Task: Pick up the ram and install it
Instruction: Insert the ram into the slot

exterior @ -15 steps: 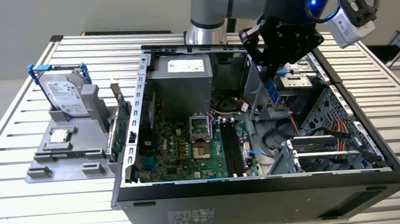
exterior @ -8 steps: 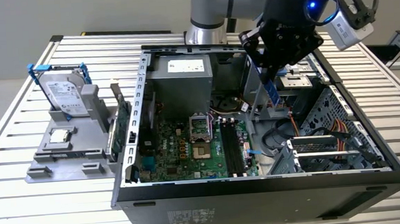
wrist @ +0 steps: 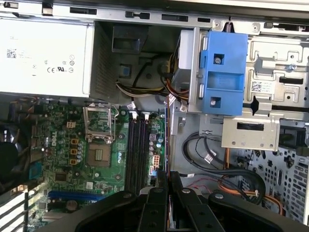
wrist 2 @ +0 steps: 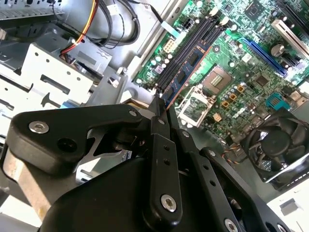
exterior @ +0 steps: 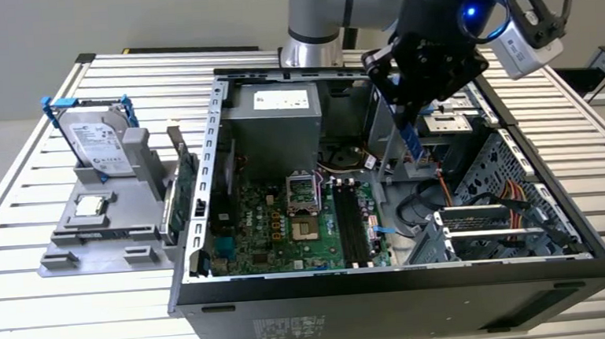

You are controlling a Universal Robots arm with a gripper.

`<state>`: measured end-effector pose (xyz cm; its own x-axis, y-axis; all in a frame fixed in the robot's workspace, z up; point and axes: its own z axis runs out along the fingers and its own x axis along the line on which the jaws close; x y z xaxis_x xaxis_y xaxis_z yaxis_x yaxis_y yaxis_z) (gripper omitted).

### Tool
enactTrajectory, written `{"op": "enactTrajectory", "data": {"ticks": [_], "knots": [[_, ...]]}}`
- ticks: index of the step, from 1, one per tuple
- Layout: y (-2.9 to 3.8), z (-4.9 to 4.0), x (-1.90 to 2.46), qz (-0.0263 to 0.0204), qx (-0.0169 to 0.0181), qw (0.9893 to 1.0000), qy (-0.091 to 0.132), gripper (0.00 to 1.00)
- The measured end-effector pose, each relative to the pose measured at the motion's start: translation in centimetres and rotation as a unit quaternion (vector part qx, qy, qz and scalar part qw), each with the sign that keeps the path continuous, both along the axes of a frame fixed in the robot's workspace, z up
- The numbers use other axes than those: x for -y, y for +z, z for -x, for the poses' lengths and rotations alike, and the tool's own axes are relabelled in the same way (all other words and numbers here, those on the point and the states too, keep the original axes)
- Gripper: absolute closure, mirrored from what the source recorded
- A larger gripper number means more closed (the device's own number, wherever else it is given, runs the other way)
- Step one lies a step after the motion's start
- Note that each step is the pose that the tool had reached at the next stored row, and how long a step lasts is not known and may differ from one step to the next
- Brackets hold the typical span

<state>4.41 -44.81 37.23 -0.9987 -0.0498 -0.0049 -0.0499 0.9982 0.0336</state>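
My gripper (exterior: 409, 120) is shut on the ram (exterior: 411, 144), a thin blue stick hanging upright below the fingers, above the inside of the open computer case (exterior: 519, 270). It hangs clear of the motherboard, a little to the exterior view's right of the black memory slots (exterior: 348, 222). In the second wrist view the ram (wrist 2: 190, 65) runs out from the gripper (wrist 2: 158, 104) across the slots (wrist 2: 198, 34). In the first wrist view the gripper (wrist: 167, 177) holds it edge-on, beside the slots (wrist: 137, 150).
A grey fixture (exterior: 66, 259) at the exterior view's left carries a silver drive in a blue frame (exterior: 96, 143) and a small square chip (exterior: 91, 204). Inside the case are the power supply (exterior: 268, 124), an empty processor socket (exterior: 302, 193), cables (wrist: 227, 169), a blue bracket (wrist: 222, 79) and a fan (wrist 2: 275, 145).
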Motion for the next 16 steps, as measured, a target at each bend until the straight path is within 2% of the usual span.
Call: {"op": "enactTrajectory", "data": {"ticks": [16], "knots": [[-0.64,0.14,0.00,0.0001,0.0000,1.0000,-0.001,1.00]]}}
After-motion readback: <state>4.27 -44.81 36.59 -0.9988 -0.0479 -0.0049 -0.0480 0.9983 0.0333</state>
